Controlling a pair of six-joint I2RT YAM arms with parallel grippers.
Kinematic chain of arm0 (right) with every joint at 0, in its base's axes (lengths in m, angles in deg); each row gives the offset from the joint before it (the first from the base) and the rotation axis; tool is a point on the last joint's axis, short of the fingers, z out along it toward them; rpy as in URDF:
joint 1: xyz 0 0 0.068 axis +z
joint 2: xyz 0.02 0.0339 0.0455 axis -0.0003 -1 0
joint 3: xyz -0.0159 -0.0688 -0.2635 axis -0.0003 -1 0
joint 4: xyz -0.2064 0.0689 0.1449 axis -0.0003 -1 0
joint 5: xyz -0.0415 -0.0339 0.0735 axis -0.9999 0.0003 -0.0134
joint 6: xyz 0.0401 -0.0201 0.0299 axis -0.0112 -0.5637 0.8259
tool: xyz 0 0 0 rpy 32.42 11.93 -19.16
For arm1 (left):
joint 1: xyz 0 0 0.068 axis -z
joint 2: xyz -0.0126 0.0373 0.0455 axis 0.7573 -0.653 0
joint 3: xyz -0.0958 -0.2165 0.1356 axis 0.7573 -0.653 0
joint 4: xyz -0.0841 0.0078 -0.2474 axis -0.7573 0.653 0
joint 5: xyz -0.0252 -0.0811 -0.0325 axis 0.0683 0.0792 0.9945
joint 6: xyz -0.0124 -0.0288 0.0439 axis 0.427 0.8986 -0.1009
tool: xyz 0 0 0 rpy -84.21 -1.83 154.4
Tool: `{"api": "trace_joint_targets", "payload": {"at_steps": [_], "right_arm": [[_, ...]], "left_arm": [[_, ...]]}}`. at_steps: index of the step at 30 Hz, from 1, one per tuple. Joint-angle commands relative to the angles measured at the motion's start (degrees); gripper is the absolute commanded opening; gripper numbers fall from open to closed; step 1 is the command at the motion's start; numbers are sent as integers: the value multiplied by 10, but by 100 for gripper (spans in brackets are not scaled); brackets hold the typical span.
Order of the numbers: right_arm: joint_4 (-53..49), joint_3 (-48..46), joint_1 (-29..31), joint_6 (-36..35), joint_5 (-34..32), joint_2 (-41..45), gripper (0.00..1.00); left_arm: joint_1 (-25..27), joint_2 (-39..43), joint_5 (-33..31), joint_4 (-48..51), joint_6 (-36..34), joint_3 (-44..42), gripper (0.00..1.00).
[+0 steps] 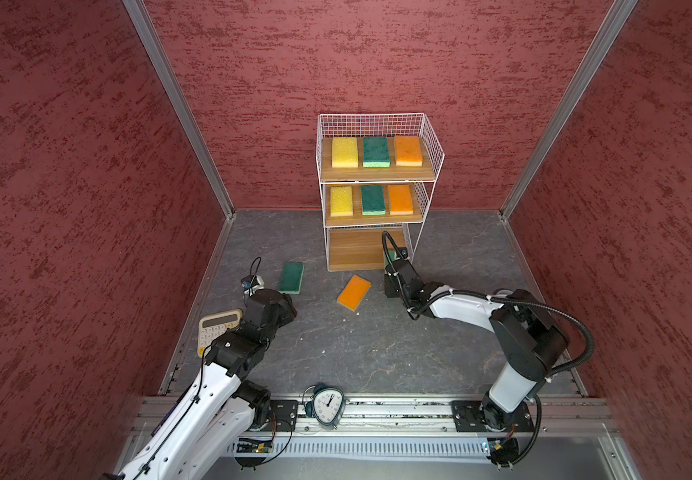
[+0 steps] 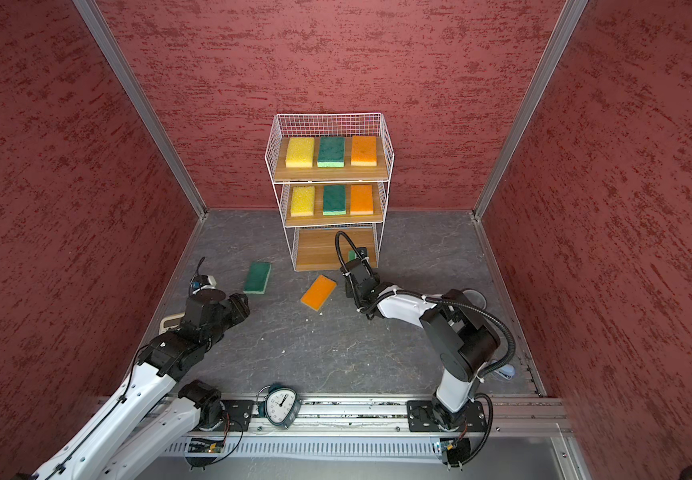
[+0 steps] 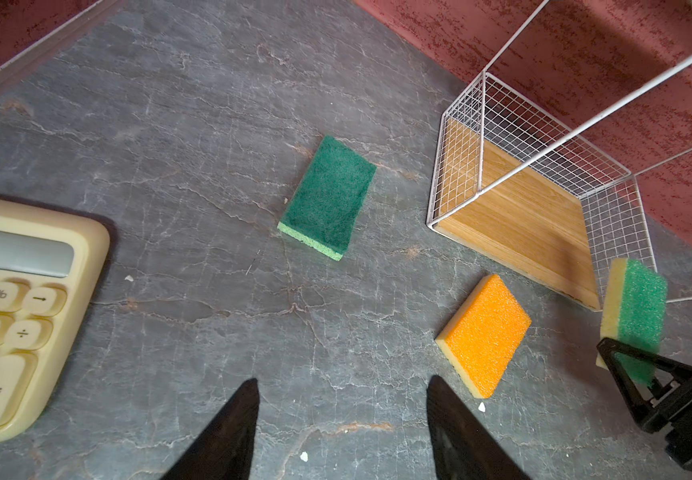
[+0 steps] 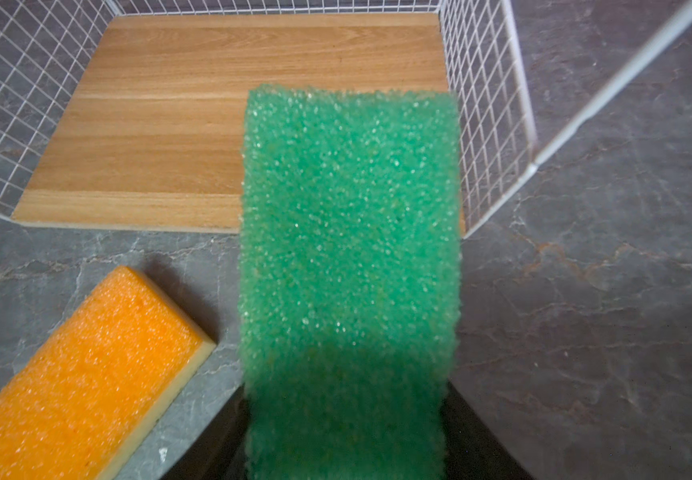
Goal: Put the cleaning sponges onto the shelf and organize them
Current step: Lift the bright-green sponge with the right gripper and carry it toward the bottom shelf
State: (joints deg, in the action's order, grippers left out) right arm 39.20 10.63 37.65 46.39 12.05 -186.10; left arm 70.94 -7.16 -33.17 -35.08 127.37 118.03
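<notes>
We see the grey tabletop [image 1: 356, 353] carrying the shelf [image 1: 371, 124], a loose green sponge [image 1: 291, 277], a loose orange sponge [image 1: 353, 292] and a calculator [image 1: 216, 330]; on the shelf's top board [image 1: 377, 172] we find a trio of sponges [image 1: 376, 151], yellow, green, orange, and on the middle board [image 1: 373, 219] a second trio [image 1: 373, 199] likewise ordered

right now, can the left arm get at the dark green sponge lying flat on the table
Probably yes: the flat dark green foam sponge lies just ahead of the left jaws, open and empty, on bare grey tabletop; the cream plastic calculator sits aside.
</notes>
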Motion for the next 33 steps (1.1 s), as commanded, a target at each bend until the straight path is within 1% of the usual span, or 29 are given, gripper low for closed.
{"api": "trace_joint_targets", "payload": {"at_steps": [1, 14, 24, 33], "right_arm": [[34, 21, -12, -14, -1, -18, 61], [24, 117, -36, -46, -8, -102, 61], [44, 147, -51, -61, -14, -143, 61], [49, 183, -61, -81, -16, -174, 61]], "left_arm": [[-12, 5, 9, -16, -19, -7, 65], [-47, 5, 37, -48, -30, -36, 65], [-62, 4, 49, -58, -30, -46, 64], [-65, 0, 54, -76, -25, -62, 64]]}}
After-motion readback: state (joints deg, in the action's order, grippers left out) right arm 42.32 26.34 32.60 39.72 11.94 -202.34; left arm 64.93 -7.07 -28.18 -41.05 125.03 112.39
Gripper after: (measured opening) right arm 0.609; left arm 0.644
